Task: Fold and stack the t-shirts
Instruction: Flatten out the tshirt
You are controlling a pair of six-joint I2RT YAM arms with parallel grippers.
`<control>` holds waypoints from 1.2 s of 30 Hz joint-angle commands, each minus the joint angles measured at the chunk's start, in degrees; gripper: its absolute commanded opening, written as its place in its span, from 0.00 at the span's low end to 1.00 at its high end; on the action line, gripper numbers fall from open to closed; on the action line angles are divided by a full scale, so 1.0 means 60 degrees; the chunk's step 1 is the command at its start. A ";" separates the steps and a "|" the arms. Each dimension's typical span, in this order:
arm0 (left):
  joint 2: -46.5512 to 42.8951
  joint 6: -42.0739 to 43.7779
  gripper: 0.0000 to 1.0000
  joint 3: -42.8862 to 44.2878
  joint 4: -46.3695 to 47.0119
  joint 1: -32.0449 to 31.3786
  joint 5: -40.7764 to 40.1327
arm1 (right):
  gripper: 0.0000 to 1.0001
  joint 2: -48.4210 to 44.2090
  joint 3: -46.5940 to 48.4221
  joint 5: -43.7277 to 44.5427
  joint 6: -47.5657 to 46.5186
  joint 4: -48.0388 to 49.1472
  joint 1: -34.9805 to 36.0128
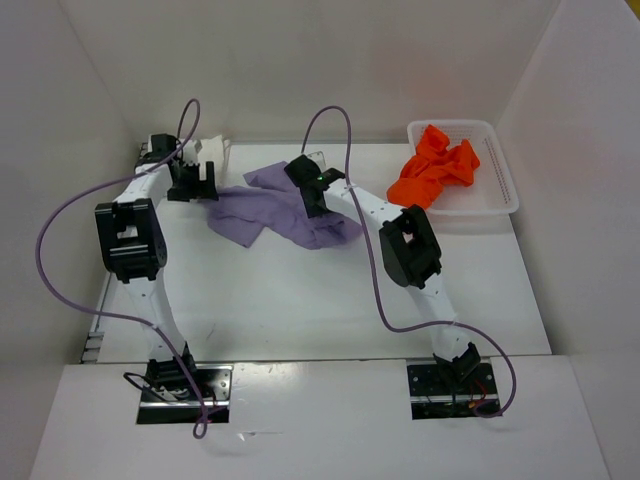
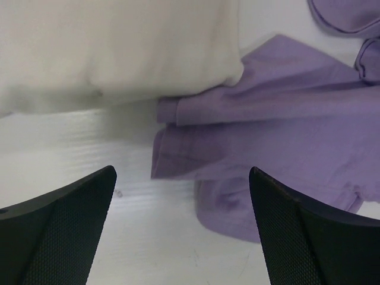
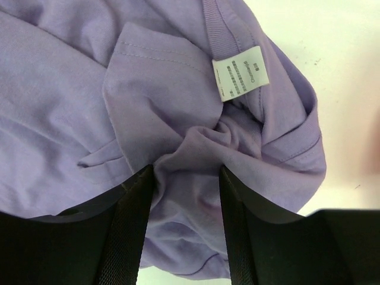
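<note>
On the tabletop [image 1: 300, 300], far middle: a crumpled lavender t-shirt [image 1: 250, 215], with the right tool [image 1: 312, 200] planted on it. Just beside its left edge, the left tool [image 1: 192, 187], in front of a white t-shirt [image 1: 213, 150]. At far right, an orange t-shirt [image 1: 435, 172] heaped in a white mesh basket [image 1: 507, 190].

Three t-shirts: one white t-shirt [image 2: 119, 53], one lavender t-shirt [image 1: 262, 212] and one orange t-shirt [image 1: 436, 172]. The white one, half hidden behind an arm in the overhead view, appears to be a single garment. One mesh basket [image 1: 503, 196]. Two arms, each with one gripper: left gripper [image 1: 192, 182], right gripper [image 1: 312, 198]. Two purple cables [image 1: 42, 250]. One sewn-in label [image 3: 238, 78].
</note>
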 commanded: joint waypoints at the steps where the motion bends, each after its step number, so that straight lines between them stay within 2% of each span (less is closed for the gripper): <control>1: 0.0554 -0.0323 0.98 0.0654 0.0115 -0.0048 0.0617 | 0.53 -0.0667 -0.0079 0.0410 0.0039 -0.0321 0.0119; 3: 0.0702 -0.0323 0.94 0.0756 0.0028 -0.0048 0.0749 | 0.53 -0.0754 -0.0079 0.0411 0.0039 -0.0321 0.0120; 7: 0.0790 -0.0411 0.71 0.0656 -0.0074 -0.0048 0.0837 | 0.53 -0.0755 0.0009 0.0616 0.0039 -0.0511 0.0120; 10: 0.0688 -0.0324 0.62 0.0422 -0.0075 -0.0048 0.1157 | 0.53 -0.0755 0.0184 0.0718 0.0039 -0.0599 0.0120; 13: 0.0512 -0.0323 0.36 0.0172 -0.0075 -0.0048 0.1276 | 0.60 -0.0755 0.0390 0.0384 0.0039 -0.0599 0.0120; 14: 0.0512 -0.0323 0.27 0.0171 0.0012 -0.0048 0.1276 | 0.66 -0.0668 0.0390 0.0280 0.0039 -0.0599 0.0120; 15: 0.0425 -0.0323 0.11 0.0171 0.0013 -0.0048 0.1276 | 0.69 -0.0667 0.0390 0.0134 0.0039 -0.0599 0.0120; 16: 0.0424 -0.0323 0.04 0.0171 0.0013 -0.0048 0.1276 | 0.75 -0.0667 0.0390 -0.0274 -0.0048 -0.0599 0.0120; 17: 0.0293 -0.0323 0.00 0.0171 0.0013 -0.0048 0.1276 | 0.77 -0.0667 0.0274 -0.0481 -0.0049 -0.0599 0.0120; 23: -0.0805 0.0101 0.00 0.0055 -0.0178 -0.0048 0.1379 | 0.79 -0.0580 0.0009 -0.0834 -0.0049 -0.0394 0.0120; 25: -0.1303 0.0232 0.00 -0.0047 -0.0454 -0.0048 0.1524 | 0.69 -0.0173 0.0271 -0.0733 -0.0049 -0.0394 0.0120; 26: -0.1624 0.0349 0.00 -0.0135 -0.0543 -0.0048 0.1641 | 0.56 0.0019 0.0475 -0.0601 -0.0049 -0.0670 0.0120; 27: -0.1787 0.0350 0.00 -0.0136 -0.0689 -0.0048 0.1642 | 0.21 0.0181 0.0564 -0.0600 0.0081 -0.0803 0.0120; 28: -0.1962 0.0437 0.00 -0.0238 -0.0690 -0.0048 0.1642 | 0.04 0.0284 0.0652 -0.0745 0.0257 -0.0950 -0.0068; 29: -0.2298 0.0438 0.00 -0.0239 -0.0806 -0.0048 0.1642 | 0.00 0.0082 0.0566 -0.1240 0.0534 -0.0864 -0.0375; 32: -0.2973 0.0613 0.00 -0.0094 -0.0895 -0.0048 0.1541 | 0.00 -0.1513 -0.0546 -0.1552 0.0741 0.0248 -0.1034; 35: -0.3486 0.0614 0.00 0.0535 -0.1100 0.0040 0.1277 | 0.00 -0.2774 -0.0447 -0.0956 0.0452 0.0163 -0.1519; 36: -0.3574 0.0614 0.00 0.1147 -0.1274 0.0040 0.1276 | 0.00 -0.3038 -0.0257 -0.0734 0.0304 0.0061 -0.1520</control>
